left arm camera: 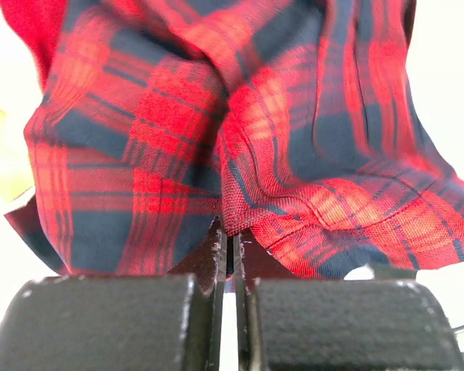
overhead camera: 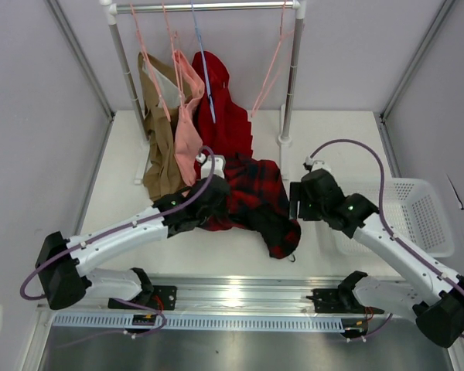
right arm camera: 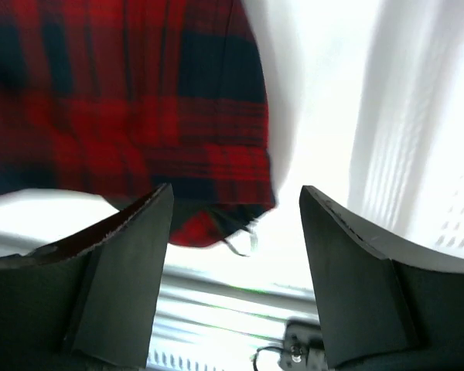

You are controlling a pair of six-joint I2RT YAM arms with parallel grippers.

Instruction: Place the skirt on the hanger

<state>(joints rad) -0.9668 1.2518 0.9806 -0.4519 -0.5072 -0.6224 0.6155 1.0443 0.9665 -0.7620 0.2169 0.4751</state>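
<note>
The red-and-black tartan skirt (overhead camera: pixel 257 195) hangs crumpled over the table, just in front of the rack. My left gripper (overhead camera: pixel 214 202) is shut on the skirt's left edge and holds it up. In the left wrist view the fingers (left arm camera: pixel 216 255) pinch a fold of the plaid cloth (left arm camera: pixel 216 116). My right gripper (overhead camera: pixel 296 202) is open and empty just right of the skirt. The skirt's lower corner (right arm camera: pixel 139 100) shows beyond its gripper (right arm camera: pixel 236 224), apart from the fingers. The pale-pink hanger (overhead camera: pixel 272 66) hangs empty at the right end of the rail.
The rack's rail (overhead camera: pixel 216 6) holds a tan garment (overhead camera: pixel 158 131), a pink garment (overhead camera: pixel 187 124) and a plain red pleated garment (overhead camera: pixel 228 116) on a blue hanger (overhead camera: pixel 203 62). The rack's right post (overhead camera: pixel 291 77) stands behind the skirt. A white basket (overhead camera: pixel 429 220) sits at the right.
</note>
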